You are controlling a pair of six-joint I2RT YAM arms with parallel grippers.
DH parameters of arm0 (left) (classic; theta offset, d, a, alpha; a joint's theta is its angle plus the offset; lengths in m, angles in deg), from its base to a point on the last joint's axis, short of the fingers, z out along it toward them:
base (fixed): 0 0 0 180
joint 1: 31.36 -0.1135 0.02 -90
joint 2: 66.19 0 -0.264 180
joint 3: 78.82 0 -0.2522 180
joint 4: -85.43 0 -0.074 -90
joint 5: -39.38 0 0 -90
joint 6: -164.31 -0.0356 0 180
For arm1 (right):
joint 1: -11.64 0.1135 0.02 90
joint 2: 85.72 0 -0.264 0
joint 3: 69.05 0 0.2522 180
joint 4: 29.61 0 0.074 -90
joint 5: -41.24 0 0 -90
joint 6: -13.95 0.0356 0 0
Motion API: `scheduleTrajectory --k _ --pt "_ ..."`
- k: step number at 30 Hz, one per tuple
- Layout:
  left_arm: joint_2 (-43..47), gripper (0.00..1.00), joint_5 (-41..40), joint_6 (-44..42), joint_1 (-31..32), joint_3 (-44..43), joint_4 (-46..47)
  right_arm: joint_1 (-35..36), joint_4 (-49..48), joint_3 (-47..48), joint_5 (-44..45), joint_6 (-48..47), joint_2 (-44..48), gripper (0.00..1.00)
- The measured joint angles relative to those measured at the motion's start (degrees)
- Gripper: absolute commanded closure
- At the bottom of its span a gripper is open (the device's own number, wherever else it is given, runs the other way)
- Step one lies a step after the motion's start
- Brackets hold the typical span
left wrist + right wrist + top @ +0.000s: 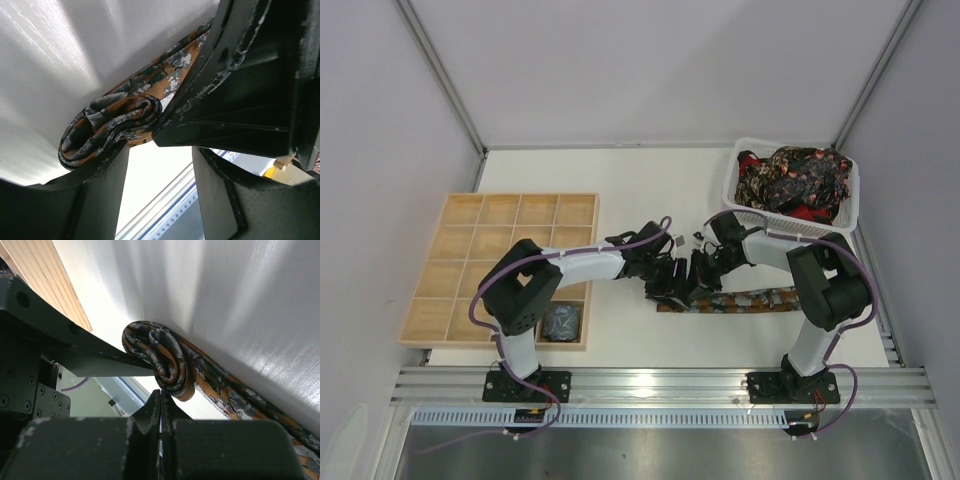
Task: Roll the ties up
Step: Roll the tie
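An orange-brown patterned tie (750,299) lies flat along the table in front of the right arm. Its left end is rolled into a small coil (115,120), which also shows in the right wrist view (165,360). My left gripper (665,285) is open in the left wrist view (160,155). The coil lies just past its left fingertip, not between the jaws. My right gripper (698,280) is shut in the right wrist view (161,392), its tips touching the coil's near side. The two grippers meet at the coil.
A white mesh basket (735,190) at the back right holds a heap of more ties (795,180). A pale wooden grid tray (470,250) lies at the left, with one dark coiled tie (561,322) in its near right cell.
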State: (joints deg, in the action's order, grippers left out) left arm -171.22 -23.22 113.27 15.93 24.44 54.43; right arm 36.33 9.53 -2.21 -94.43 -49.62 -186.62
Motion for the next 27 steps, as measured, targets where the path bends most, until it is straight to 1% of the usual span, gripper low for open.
scheduleTrajectory --k 4,7,11,16,18,22,27 --pt "0.0 0.38 0.0 0.0 -0.2 0.0 0.2 0.1 -0.6 0.0 1.2 0.1 -0.1 1.0" --pt "0.1 0.34 0.3 0.0 -0.3 -0.1 0.3 0.1 -0.8 0.0 2.4 0.1 -0.5 1.0" --pt "1.0 0.33 0.3 -0.6 -0.6 -0.5 -0.3 0.1 -0.8 0.5 3.8 0.1 -1.6 1.0" --pt "4.8 0.31 0.2 -2.1 -2.5 -0.9 -2.8 0.1 -1.1 0.7 3.9 0.1 -2.4 1.0" --pt "6.8 0.27 0.2 -2.8 -3.8 -0.9 -3.7 0.1 -1.3 0.9 3.6 0.3 -2.7 1.0" --pt "9.7 0.23 0.3 -3.4 -6.4 0.3 -3.8 0.1 -1.4 1.0 3.5 0.5 -2.8 1.0" --pt "7.8 0.24 0.3 -2.8 -8.1 3.1 -3.8 0.1 -1.4 1.0 3.5 0.5 -2.8 1.0"
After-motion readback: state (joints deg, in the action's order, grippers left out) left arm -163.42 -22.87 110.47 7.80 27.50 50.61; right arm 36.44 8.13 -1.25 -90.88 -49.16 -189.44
